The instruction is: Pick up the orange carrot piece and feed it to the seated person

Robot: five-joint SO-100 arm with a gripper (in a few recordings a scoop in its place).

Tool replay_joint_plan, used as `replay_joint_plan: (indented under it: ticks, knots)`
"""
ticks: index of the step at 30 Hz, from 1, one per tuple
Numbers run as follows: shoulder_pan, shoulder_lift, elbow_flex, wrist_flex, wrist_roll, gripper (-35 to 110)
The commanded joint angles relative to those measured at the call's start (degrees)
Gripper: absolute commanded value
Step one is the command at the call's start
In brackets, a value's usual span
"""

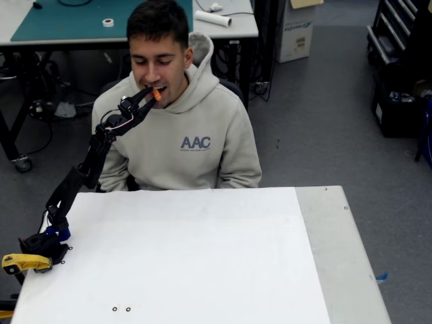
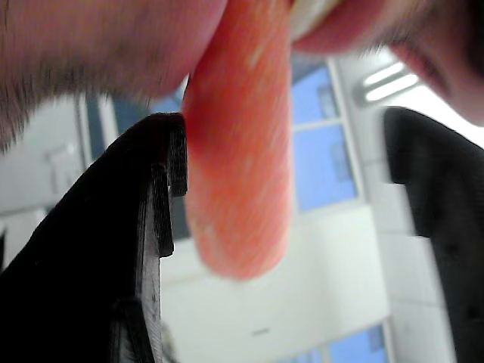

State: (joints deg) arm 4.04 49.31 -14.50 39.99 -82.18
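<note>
The orange carrot piece sits with its upper end between the lips of the seated person, its free rounded end hanging down. In the wrist view its long axis runs near vertical, leaning slightly. The pincer stands wide: the left finger touches the carrot's side, the right finger is well apart, so nothing clamps it. Risk: if the bite is loose, the carrot could drop toward the white surface; any forward push could jab the mouth.
</note>
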Motion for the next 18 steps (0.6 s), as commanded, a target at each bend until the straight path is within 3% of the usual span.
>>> replay_joint_plan:
  ticks: [1, 18]
  knots:
    - [0.8, 3.6, -4.8, -1.3, -0.2, 35]
    - [11.5, 3.2, -4.8, -0.6, -0.3, 35]
